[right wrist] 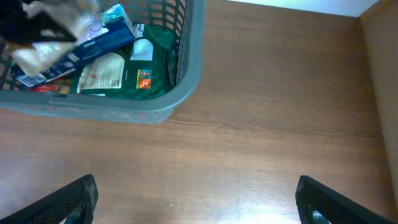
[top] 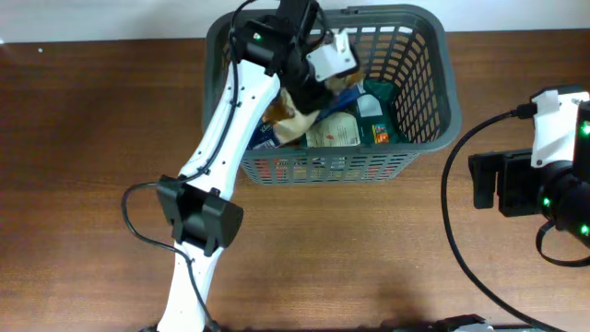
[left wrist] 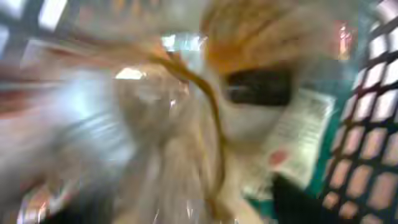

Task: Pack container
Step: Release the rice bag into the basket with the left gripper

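The dark grey basket [top: 433,83] stands at the table's far middle and holds several food packets. It also shows in the right wrist view [right wrist: 186,74]. My left gripper [top: 309,88] is inside the basket, just above a tan crumpled packet [top: 288,111]. In the blurred left wrist view that tan packet [left wrist: 186,162] fills the space between the jaws, which look spread wide. A white-labelled packet [top: 336,131] and a blue box [right wrist: 99,40] lie beneath. My right gripper [right wrist: 196,199] is open and empty above bare table, to the right of the basket.
A green packet [right wrist: 152,68] lies in the basket's right end. The left arm [top: 207,198] stretches across the table from the near edge to the basket. The right arm [top: 544,171] sits at the right edge with its cable looping forward.
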You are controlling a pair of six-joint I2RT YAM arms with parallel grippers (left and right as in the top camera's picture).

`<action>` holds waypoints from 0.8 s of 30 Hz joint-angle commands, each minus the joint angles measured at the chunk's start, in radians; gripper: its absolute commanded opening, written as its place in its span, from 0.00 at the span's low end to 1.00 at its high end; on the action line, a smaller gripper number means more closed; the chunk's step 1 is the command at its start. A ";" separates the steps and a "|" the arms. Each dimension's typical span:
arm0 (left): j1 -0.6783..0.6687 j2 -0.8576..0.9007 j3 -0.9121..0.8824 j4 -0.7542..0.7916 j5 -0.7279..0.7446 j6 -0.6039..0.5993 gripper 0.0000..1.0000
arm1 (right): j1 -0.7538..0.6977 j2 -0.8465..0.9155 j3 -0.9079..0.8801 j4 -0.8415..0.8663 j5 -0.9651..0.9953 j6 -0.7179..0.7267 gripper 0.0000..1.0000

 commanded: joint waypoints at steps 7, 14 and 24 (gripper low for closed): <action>0.012 -0.060 0.043 0.006 -0.129 0.047 0.99 | -0.002 -0.009 0.000 -0.004 0.008 0.012 0.99; 0.019 -0.224 0.230 0.090 -0.235 -0.136 0.99 | -0.002 -0.024 0.002 0.027 0.108 0.012 0.99; 0.161 -0.487 0.311 -0.086 -0.500 -0.489 1.00 | -0.002 -0.211 0.002 0.285 0.259 0.111 0.99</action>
